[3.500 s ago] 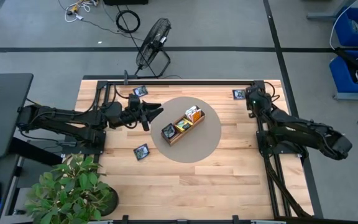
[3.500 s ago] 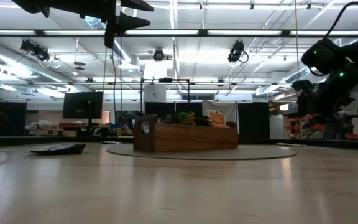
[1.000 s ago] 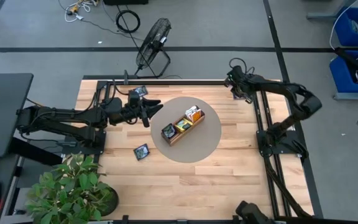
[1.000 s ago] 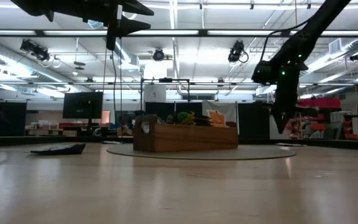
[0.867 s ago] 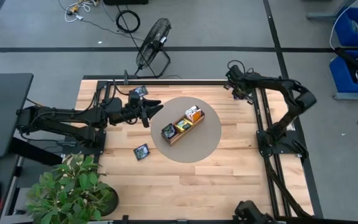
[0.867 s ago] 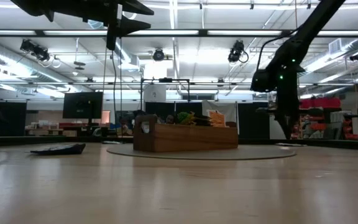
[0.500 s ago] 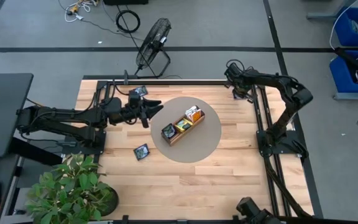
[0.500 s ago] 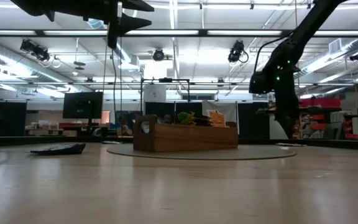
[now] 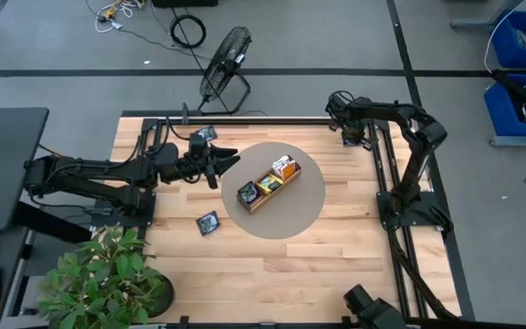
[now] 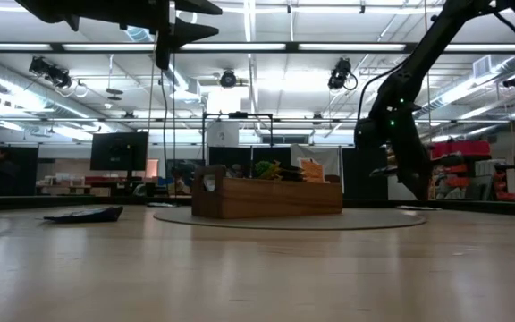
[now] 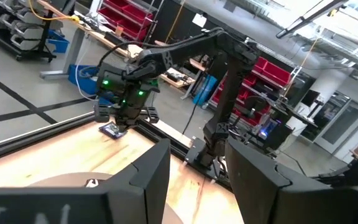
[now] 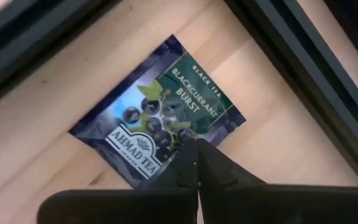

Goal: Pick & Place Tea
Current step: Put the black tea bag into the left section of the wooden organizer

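Observation:
A dark navy tea packet [image 12: 166, 118] lies flat on the wood in the table's far right corner [image 11: 112, 129]. My right gripper [image 12: 196, 148] is shut and points down at the packet's edge [image 9: 349, 135]. A brown wooden tray [image 9: 278, 189] stands on a round grey mat [image 9: 304, 208], with tea packets in its compartments [image 9: 285, 167]. Two more navy packets lie flat at the far left [image 9: 206, 133] and the near left [image 9: 208, 222]. My left gripper [image 9: 227, 157] hovers open and high, left of the tray, with nothing in it [image 11: 197, 180]. My right gripper's shut fingertips [image 12: 190, 163] come from above, slanting, at the navy packet's printed face near one edge [image 12: 180, 138]. The packet lies flat on the table. Whether the tips touch it I cannot tell.
Black frame rails [image 12: 291, 56] run close past the packet at the corner [image 9: 379, 151]. A floor fan [image 9: 225, 59] stands beyond the far edge and a potted plant [image 9: 108, 279] at the near left corner. Bare wood lies between the mat and the near edge [image 9: 281, 274].
My right gripper has come down a little toward the navy packet in the far right corner and has tipped over, closing from part open to shut. That arm's elbow has swung toward the table's far edge. The packet has not moved.

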Controlling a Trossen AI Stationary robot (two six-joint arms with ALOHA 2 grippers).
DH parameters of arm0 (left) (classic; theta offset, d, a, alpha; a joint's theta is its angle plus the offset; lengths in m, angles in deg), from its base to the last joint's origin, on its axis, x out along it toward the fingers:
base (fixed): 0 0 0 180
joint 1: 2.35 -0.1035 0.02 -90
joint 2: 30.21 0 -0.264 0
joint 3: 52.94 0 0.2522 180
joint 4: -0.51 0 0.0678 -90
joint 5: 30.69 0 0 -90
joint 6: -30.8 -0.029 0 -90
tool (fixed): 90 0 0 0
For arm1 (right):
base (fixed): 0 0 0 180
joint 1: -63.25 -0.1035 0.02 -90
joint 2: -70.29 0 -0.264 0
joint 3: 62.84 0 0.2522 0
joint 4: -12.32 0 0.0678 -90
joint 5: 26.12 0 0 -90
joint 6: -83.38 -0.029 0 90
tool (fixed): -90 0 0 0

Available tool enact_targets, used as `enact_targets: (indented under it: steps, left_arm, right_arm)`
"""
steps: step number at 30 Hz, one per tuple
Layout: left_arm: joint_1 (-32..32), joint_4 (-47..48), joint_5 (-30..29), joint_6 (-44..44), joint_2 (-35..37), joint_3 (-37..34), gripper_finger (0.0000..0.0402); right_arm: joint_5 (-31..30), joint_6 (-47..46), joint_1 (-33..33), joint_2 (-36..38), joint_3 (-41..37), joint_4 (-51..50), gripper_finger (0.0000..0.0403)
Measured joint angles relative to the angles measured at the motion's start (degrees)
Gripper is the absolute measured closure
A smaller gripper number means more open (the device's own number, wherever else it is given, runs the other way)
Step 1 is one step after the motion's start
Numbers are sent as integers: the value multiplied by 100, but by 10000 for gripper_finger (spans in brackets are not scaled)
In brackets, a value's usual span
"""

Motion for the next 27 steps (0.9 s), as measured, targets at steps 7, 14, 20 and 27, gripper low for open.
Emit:
enact_targets:
  steps: [7, 14, 20, 27]
  left_arm:
    - [0, -20, 29, -1, 0, 0, 241]
    - [0, -100, 43, -5, 0, 1, 241]
    - [2, -78, 180, 83, 68, 2, 241]
    - [22, -85, 180, 109, 124, 2, 241]
  right_arm:
    - [-131, 28, -39, -98, 28, -58, 403]
    - [-60, 320, -136, -177, 26, -188, 403]
    - [-155, 128, -147, -199, 26, -83, 403]
    - [146, 275, -211, -432, 237, -142, 403]
